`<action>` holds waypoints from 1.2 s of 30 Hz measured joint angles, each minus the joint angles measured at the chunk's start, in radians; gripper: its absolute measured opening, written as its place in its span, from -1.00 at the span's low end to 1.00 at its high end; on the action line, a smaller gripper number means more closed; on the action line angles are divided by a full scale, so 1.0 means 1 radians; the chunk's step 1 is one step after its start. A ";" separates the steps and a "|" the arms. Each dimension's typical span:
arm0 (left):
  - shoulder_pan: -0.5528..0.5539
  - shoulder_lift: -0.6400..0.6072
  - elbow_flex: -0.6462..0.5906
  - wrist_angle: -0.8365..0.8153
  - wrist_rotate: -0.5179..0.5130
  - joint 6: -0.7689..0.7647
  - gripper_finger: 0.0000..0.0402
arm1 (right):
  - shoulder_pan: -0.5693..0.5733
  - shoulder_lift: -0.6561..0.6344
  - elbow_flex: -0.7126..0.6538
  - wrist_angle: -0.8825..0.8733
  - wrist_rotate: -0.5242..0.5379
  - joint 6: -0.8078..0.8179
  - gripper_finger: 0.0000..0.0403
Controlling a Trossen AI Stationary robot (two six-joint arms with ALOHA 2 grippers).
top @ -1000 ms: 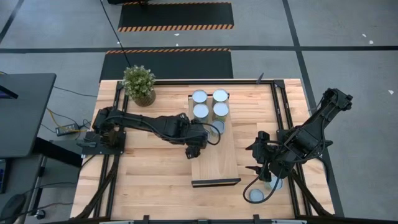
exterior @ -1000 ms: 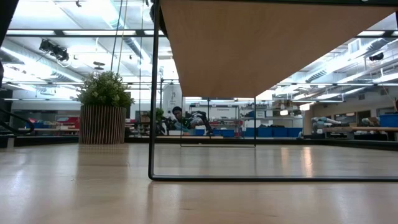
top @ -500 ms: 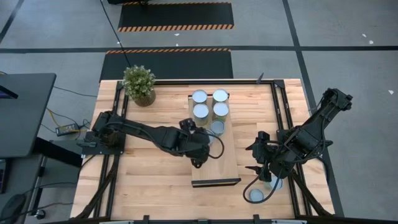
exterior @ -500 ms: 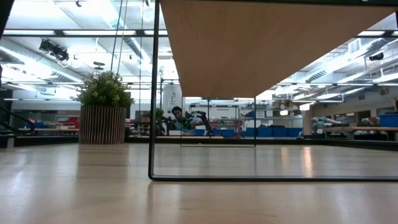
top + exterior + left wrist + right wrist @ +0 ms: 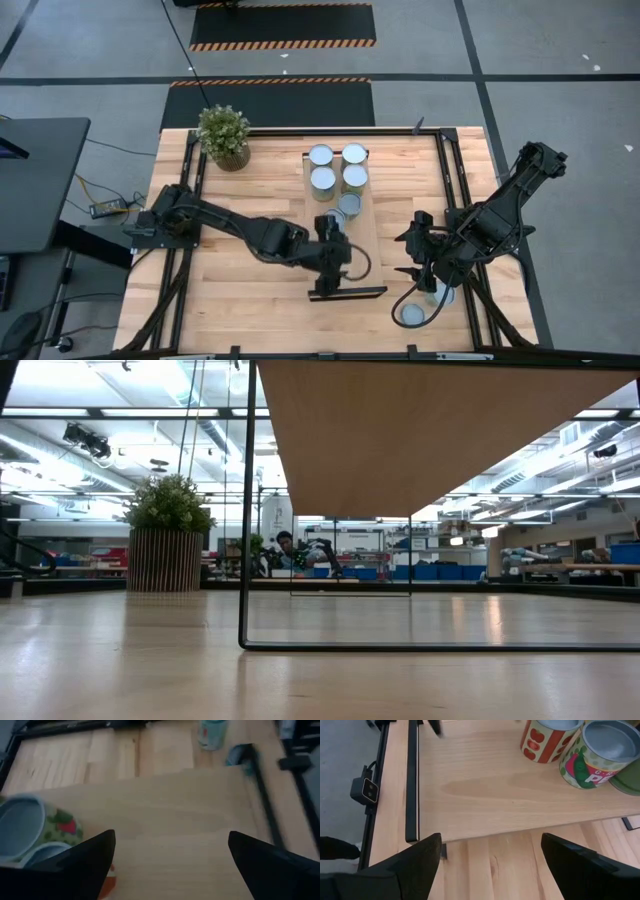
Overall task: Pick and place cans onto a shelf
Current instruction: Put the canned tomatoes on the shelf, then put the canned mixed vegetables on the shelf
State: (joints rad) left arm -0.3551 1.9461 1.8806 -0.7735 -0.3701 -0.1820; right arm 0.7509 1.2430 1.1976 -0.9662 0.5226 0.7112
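Observation:
The shelf (image 5: 360,255) is a pale wood board raised on a black frame; the low view shows its underside (image 5: 420,430). Several cans (image 5: 338,166) stand upright on its far half. The two nearest ones (image 5: 349,204) also show in the left wrist view (image 5: 17,825). Two more cans (image 5: 412,313) stand on the tabletop at the near right. My left gripper (image 5: 340,270) hangs open and empty over the shelf's near half (image 5: 170,845). My right gripper (image 5: 410,258) is open and empty just right of the shelf (image 5: 490,850).
A potted plant (image 5: 223,136) stands at the table's far left and shows in the low view (image 5: 168,540). Black frame rails (image 5: 452,190) run along both sides of the table. The shelf's black leg frame (image 5: 245,510) stands on the tabletop.
My left gripper has drawn back from the cans on the shelf toward the table's near edge. It now hangs over the shelf's near half. The cans have stayed where they were.

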 joint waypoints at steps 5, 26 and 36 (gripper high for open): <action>0.041 0.022 -0.001 -0.002 0.087 -0.101 0.96 | 0.000 0.000 0.000 0.005 0.000 -0.008 0.74; 0.077 0.034 -0.001 -0.197 0.028 -0.263 0.96 | 0.000 0.000 0.000 0.006 -0.002 -0.015 0.74; 0.049 -0.024 -0.001 -0.266 0.003 -0.278 0.95 | 0.028 0.000 -0.019 -0.023 -0.147 0.022 0.74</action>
State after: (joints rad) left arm -0.3063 1.9218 1.8797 -1.0396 -0.3666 -0.4602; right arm 0.7786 1.2434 1.1785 -0.9892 0.3758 0.7336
